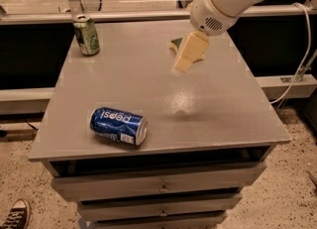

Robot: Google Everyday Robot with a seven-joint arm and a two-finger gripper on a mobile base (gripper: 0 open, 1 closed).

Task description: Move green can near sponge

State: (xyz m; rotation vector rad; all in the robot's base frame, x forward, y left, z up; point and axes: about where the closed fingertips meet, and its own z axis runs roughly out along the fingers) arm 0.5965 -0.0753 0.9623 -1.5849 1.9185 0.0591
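Observation:
The green can [86,35] stands upright at the far left corner of the grey table [218,109]. The sponge [176,44] lies at the far right of the middle and is mostly hidden behind my gripper; only a green corner and yellow edges show. My gripper [188,52] hangs from the white arm [225,0] above the table in front of the sponge, far to the right of the green can. It holds nothing that I can see.
A blue Pepsi can [119,126] lies on its side near the table's front left edge. Drawers [161,186] sit below the table front. A whitish rail and a cable [297,74] run at the right. A shoe [15,215] shows at the bottom left.

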